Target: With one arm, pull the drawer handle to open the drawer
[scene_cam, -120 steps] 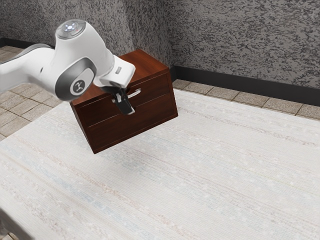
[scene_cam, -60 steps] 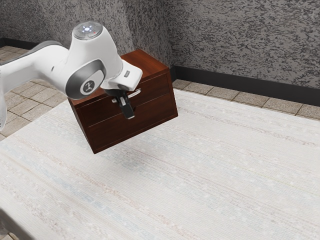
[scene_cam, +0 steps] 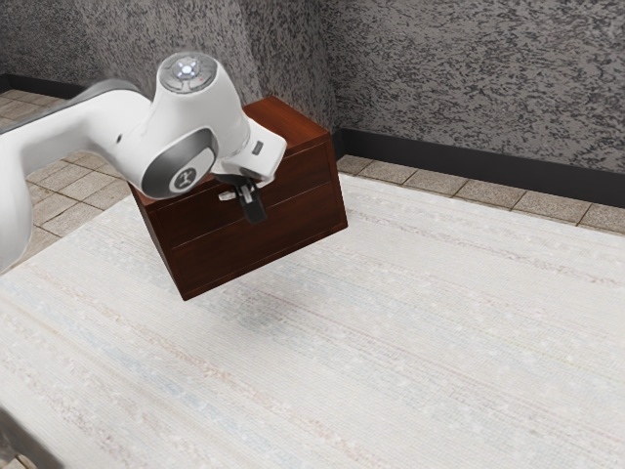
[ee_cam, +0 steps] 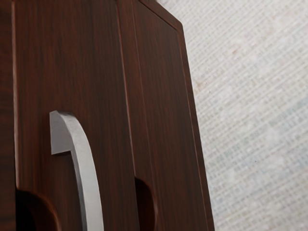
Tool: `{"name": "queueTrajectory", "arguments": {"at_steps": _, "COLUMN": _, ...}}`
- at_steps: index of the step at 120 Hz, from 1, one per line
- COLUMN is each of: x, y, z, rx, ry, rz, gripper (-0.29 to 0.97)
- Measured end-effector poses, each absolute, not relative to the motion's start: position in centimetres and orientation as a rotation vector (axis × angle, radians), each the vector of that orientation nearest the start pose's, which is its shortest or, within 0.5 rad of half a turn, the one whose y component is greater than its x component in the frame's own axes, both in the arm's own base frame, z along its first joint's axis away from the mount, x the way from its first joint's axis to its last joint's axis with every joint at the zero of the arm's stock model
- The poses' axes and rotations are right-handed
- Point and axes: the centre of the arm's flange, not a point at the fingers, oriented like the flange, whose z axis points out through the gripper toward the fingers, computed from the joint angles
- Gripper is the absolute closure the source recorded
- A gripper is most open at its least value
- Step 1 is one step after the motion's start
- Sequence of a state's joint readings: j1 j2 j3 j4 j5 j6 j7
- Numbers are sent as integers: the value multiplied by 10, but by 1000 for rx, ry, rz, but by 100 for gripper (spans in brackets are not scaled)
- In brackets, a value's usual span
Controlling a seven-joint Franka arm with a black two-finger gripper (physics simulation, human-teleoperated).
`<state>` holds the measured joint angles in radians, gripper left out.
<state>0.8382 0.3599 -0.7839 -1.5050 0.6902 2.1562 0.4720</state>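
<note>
From where I stand the gripper [scene_cam: 252,202] hangs right against the one silver handle [ee_cam: 82,166] of the single wooden drawer box [scene_cam: 293,210]; gripping or loose, I cannot tell.

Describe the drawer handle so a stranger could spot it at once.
Find the dark wooden cabinet on the pale table. On its upper drawer front, by the gripper, sits the handle. It is the only silver, curved bar against red-brown wood.

The drawer handle [ee_cam: 79,163] runs past our wrist view's edge; in the exterior view our gripper [scene_cam: 253,206] hides most of it.
</note>
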Motion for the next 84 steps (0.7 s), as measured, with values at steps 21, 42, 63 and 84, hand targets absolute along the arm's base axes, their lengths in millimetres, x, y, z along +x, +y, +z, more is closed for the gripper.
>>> {"name": "queueTrajectory", "arguments": {"at_steps": 21, "x": 673, "y": 140, "z": 550, "rx": -2501, "ry": 785, "rz": -408, "gripper": 0}}
{"name": "queueTrajectory", "arguments": {"at_steps": 42, "x": 676, "y": 132, "z": 547, "rx": -2498, "ry": 791, "rz": -418, "gripper": 0}}
{"name": "queueTrajectory", "arguments": {"at_steps": 63, "x": 673, "y": 124, "z": 548, "rx": -2489, "ry": 782, "rz": -399, "gripper": 0}}
{"name": "queueTrajectory", "arguments": {"at_steps": 84, "x": 673, "y": 106, "z": 544, "rx": -2482, "ry": 775, "rz": -358, "gripper": 0}}
